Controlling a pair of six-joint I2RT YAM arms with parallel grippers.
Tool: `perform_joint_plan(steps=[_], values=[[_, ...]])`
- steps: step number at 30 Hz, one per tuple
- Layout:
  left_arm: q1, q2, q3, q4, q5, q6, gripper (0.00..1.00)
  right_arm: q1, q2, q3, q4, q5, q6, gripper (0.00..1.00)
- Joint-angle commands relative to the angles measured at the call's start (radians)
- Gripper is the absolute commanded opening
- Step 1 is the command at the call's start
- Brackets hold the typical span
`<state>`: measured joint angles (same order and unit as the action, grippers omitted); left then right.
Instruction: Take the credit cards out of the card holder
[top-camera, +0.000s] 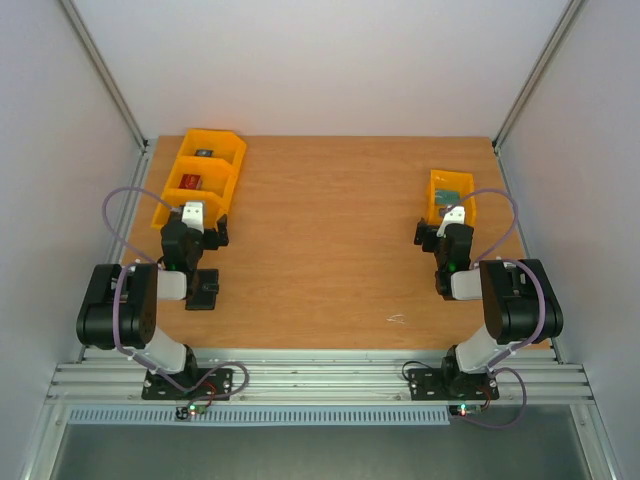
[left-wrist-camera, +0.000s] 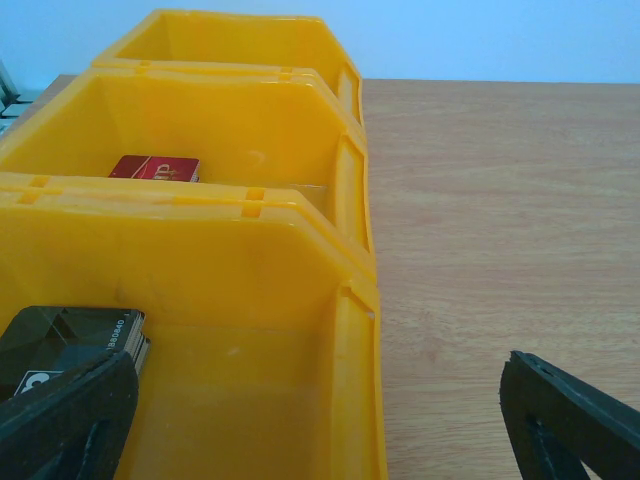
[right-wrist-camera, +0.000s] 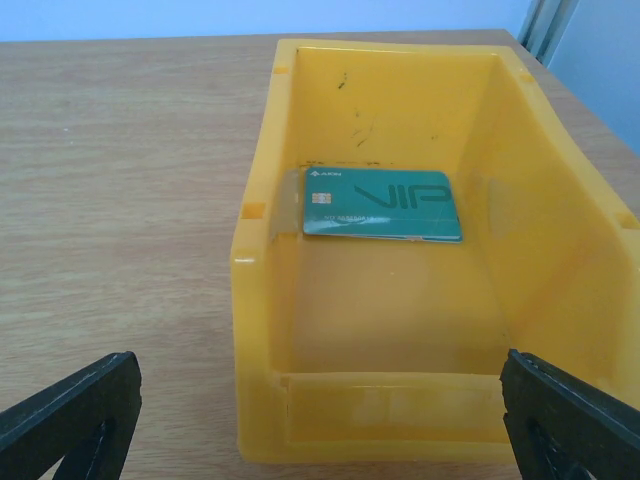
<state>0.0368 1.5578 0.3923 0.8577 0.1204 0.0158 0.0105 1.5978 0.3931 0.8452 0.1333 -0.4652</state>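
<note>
Right now both grippers are released and hold nothing. The left gripper (left-wrist-camera: 315, 400) hangs with its jaws spread wide at the near bin (left-wrist-camera: 250, 270), the first of three yellow bins set in a row at the far left of the table (top-camera: 330, 230). One finger sits over that bin and the other lies beyond its right wall, above bare wood. A dark card (left-wrist-camera: 70, 335) lies flat in the bin's left corner, partly hidden by the left finger (left-wrist-camera: 60, 420). A red card (left-wrist-camera: 155, 168) lies in the middle bin (left-wrist-camera: 250, 130), behind two yellow walls. The far bin (left-wrist-camera: 240, 40) shows only its inner walls from the wrist; from above, a small dark item (top-camera: 203, 152) lies in it, too small to name. The right gripper (right-wrist-camera: 320, 400) is likewise wide open, facing the near wall of a separate yellow bin (right-wrist-camera: 265, 290) at the far right of the table. A green card (right-wrist-camera: 382, 205) marked VIP lies flat on that bin's floor, toward its back wall. The card holder (top-camera: 205, 290) is a flat black shape on the wood, on the near side of the bins, just beside the left arm and well apart from both grippers. Whether it lies open or folded cannot be told.
</note>
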Motion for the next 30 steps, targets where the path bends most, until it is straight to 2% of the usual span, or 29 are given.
perform_joint_plan(steps=[1, 8, 11, 13, 14, 17, 20, 24, 27, 30], values=[[-0.006, 0.005, 0.004, 0.055, 0.002, 0.009, 0.99, 0.004, -0.031, 0.01, 0.017, 0.055, 0.03, 0.98], [-0.006, -0.033, -0.024, 0.092, 0.002, 0.008, 0.99, 0.004, -0.256, 0.007, -0.156, 0.121, 0.054, 0.99], [-0.006, -0.176, -0.126, 0.153, 0.044, 0.011, 0.99, 0.003, -0.361, -0.002, -0.106, 0.144, 0.083, 0.99], [-0.005, -0.33, -0.158, 0.082, 0.082, 0.023, 0.99, 0.003, -0.411, 0.037, -0.144, 0.089, 0.096, 0.99], [-0.005, -0.433, -0.14, -0.028, 0.092, 0.029, 0.99, 0.004, -0.43, 0.073, -0.203, 0.044, 0.101, 0.98], [-0.005, -0.695, 0.045, -0.586, 0.129, 0.014, 0.99, 0.004, -0.461, 0.229, -0.463, -0.096, 0.123, 0.99], [-0.003, -0.795, 0.253, -1.053, 0.211, 0.032, 0.99, 0.005, -0.461, 0.373, -0.677, -0.233, 0.137, 0.98], [0.006, -0.771, 0.479, -1.497, 0.176, 0.067, 0.99, 0.006, -0.467, 0.481, -0.864, -0.334, 0.179, 0.99], [0.027, -0.644, 0.65, -1.792, 0.151, 0.126, 0.99, 0.028, -0.466, 0.555, -1.01, -0.373, 0.208, 0.99], [0.051, -0.506, 0.784, -2.033, 0.183, 0.231, 0.99, 0.085, -0.463, 0.609, -1.123, -0.389, 0.24, 0.99]])
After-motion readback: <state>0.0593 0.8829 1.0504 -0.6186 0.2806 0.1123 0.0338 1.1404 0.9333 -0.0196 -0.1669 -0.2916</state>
